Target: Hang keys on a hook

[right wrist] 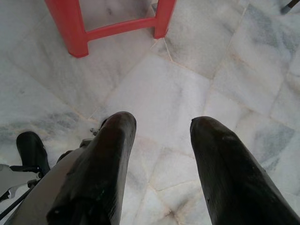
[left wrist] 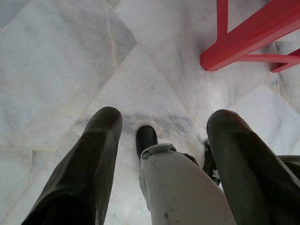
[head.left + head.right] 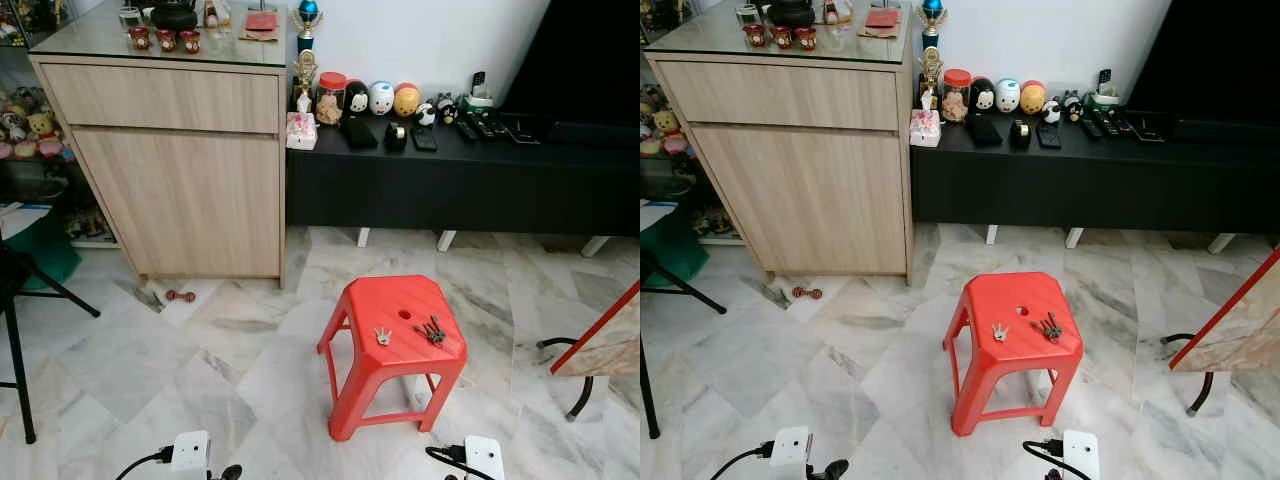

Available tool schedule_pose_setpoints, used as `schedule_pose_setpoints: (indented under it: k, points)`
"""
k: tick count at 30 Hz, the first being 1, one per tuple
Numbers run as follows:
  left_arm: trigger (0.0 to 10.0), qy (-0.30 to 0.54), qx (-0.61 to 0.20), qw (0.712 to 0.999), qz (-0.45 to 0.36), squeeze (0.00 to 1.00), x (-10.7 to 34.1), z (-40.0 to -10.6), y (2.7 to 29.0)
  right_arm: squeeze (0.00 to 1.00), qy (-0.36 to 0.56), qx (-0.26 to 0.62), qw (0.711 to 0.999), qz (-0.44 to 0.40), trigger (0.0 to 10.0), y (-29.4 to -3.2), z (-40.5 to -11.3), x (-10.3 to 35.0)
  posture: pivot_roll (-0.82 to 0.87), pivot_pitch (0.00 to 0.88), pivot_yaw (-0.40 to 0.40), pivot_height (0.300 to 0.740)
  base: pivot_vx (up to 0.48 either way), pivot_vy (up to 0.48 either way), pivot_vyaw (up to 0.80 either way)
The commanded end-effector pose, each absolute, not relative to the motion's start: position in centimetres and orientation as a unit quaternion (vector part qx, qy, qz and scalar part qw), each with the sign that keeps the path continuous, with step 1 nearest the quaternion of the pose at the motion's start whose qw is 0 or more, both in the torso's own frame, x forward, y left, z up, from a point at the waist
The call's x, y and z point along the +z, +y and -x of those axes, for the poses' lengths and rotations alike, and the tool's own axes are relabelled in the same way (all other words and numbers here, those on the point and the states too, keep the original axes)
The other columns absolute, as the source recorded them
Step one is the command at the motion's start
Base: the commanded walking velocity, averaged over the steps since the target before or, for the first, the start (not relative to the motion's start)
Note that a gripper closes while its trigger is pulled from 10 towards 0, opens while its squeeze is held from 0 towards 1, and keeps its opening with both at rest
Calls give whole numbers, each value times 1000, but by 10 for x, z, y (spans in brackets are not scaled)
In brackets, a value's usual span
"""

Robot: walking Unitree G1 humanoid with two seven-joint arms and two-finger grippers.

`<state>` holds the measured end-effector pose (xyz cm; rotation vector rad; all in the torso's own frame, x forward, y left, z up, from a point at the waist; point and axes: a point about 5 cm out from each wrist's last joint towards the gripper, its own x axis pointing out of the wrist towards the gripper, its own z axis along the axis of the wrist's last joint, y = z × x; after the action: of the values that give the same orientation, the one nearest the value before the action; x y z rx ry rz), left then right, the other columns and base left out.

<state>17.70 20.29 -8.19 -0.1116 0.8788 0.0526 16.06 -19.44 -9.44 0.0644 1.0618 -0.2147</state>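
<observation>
A black TV console runs along the wall beside a wooden cabinet. On the marble floor stands a red stool; near its seat's right edge lies a dark bunch of keys, with a small silver key just left of it. The left gripper and right gripper hang low over the tiles, fingers spread apart, holding nothing.
</observation>
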Motion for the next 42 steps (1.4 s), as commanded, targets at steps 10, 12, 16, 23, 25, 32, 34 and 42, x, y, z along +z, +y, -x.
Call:
schedule_pose_setpoints:
  k: [10, 12, 16, 23, 25, 32, 34, 42]
  points:
    - [10000, 424, 25, 904, 56, 0, -82, -176, 201, 0, 499, -120, 858, -21, 10000, -220, -155, -92, 44, 0, -102, 740, 0, 0, 317]
    - [10000, 424, 26, 904, 56, 0, -82, -176, 201, 0, 501, -118, 857, -19, 10000, -220, -154, -92, 43, 0, -103, 740, 0, 0, 0]
    - [10000, 423, 26, 904, 56, 0, -82, -177, 201, 0, 501, -119, 857, -18, 10000, -219, -154, -93, 43, 0, -103, 740, 0, 0, 0]
    - [10000, 422, 26, 904, 56, 0, -82, -177, 201, 0, 501, -118, 857, -19, 10000, -215, -154, -93, 44, 0, -103, 740, 0, 0, 0]
    - [10000, 421, 26, 905, 56, 0, -82, -177, 201, 0, 501, -115, 857, -17, 10000, -214, -154, -93, 44, 0, -102, 740, 0, 0, 0]
    - [10000, 422, 26, 904, 54, 0, -82, -177, 202, 0, 501, -110, 858, -11, 10000, -214, -155, -93, 44, 0, -101, 740, 0, 0, 0]
    - [10000, 423, 27, 904, 54, 0, -82, -177, 202, 0, 499, -114, 859, -17, 10000, -215, -155, -93, 46, 0, -101, 740, 120, 0, 0]
    - [10000, 424, 27, 904, 53, 0, -82, -176, 203, 0, 497, -116, 860, -20, 10000, -215, -156, -92, 46, 0, -100, 740, 250, 0, 0]
